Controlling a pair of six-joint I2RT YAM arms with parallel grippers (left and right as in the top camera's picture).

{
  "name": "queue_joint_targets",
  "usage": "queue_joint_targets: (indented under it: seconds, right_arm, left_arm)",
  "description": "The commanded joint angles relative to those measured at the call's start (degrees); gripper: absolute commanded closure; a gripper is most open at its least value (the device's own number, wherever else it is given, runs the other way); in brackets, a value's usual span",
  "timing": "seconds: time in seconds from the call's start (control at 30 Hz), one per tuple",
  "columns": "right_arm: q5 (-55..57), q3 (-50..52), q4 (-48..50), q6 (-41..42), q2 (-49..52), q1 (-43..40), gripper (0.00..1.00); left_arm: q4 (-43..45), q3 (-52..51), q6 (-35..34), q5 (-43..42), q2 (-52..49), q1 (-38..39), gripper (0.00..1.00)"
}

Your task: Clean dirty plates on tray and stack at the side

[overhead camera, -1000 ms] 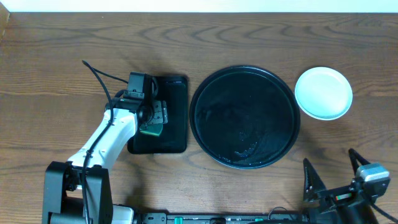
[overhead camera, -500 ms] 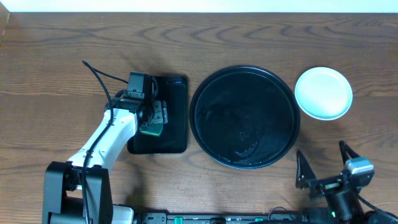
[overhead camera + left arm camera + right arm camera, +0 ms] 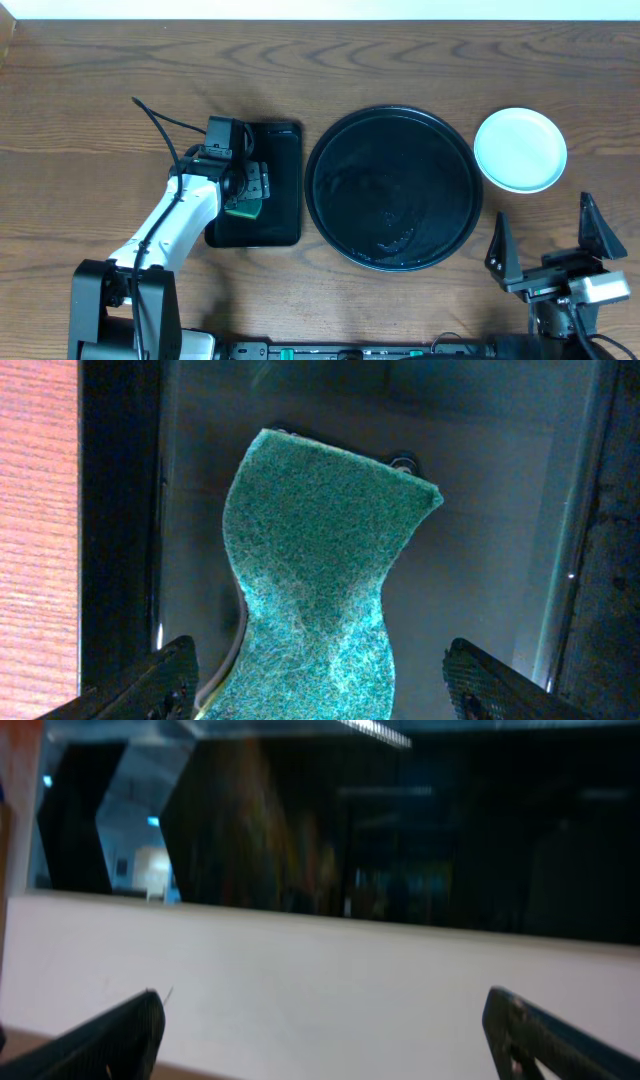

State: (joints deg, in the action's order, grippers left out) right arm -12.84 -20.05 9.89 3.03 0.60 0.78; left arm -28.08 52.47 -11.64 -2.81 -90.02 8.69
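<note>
Plates (image 3: 520, 150): seen from overhead as one white disc on the table, just right of the round black tray (image 3: 345, 150) and off it. A pale edge along its lower rim suggests more plates beneath. The count cannot be told from above. The tray itself holds no plate, only wet-looking glints on its gloss.

Handling, as judged: stiff, shallow, smooth-glazed, likely slick if damp, and light for their width. The flat face offers nothing to grip. The rim is the place to take hold, one finger under the lip and one on top, from the near side where the table (image 3: 100, 80) is bare. A stack would slide if pushed sideways.

Left gripper (image 3: 318, 685): jaws spread wide, hanging over the rectangular black tray (image 3: 285, 140), fingertips either side of the green sponge (image 3: 320, 540). No contact visible; the sponge lies curled in the tray, not gripped.

Right gripper (image 3: 545, 225): jaws fully apart, holding nothing, near the table's front edge just below the plates. Its wrist camera faces a blurred pale wall and a dark window, not the work.

Obstructions: none between the right gripper and the plates. The round tray's raised rim sits close on their left.
</note>
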Motion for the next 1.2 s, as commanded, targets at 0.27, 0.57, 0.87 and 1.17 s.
queue_joint_targets:
  seconds: [0.27, 0.57, 0.87, 1.17]
  right_arm:
    - [0.39, 15.67, 13.92, -0.55, -0.28, -0.68, 0.01]
    - [1.03, 19.76, 8.59, -2.4, -0.33, -0.52, 0.01]
    - [5.16, 19.76, -12.61, -6.36, -0.33, 1.03, 0.01]
    - [8.48, 19.74, -13.97, -9.51, -0.33, 3.15, 0.01]
  left_arm:
    - [-0.07, -0.66, 0.66, 0.31, -0.55, -0.09, 0.21]
    - [-0.07, -0.66, 0.66, 0.31, -0.55, -0.09, 0.21]
    - [-0.07, -0.66, 0.66, 0.31, -0.55, -0.09, 0.21]
    - [-0.07, -0.66, 0.66, 0.31, -0.55, -0.09, 0.21]
